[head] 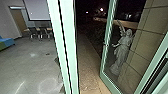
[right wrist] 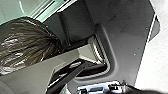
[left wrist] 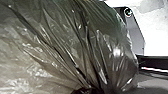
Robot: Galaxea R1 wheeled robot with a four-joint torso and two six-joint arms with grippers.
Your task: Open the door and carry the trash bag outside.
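Observation:
A green-framed glass door (head: 106, 47) stands open in the head view, with a paved path in the gap between it and a thick green post. The dark, glossy trash bag (left wrist: 57, 42) bulges large in the left wrist view, its folds drawn together into a tight neck. At that neck is my left gripper (left wrist: 86, 90), shut on the bag. From the right wrist view, the bag (right wrist: 25, 42) appears beside the robot's dark body, beyond a pale arm part. How my right gripper stands cannot be told.
The green post (head: 62, 47) rises close ahead. A pale statue (head: 122, 50) is behind the door's glass, near a tiled wall (head: 150, 37). Chairs (head: 40, 32) and a blue-green seat (head: 6, 42) are indoors at the left. Outside it is dark.

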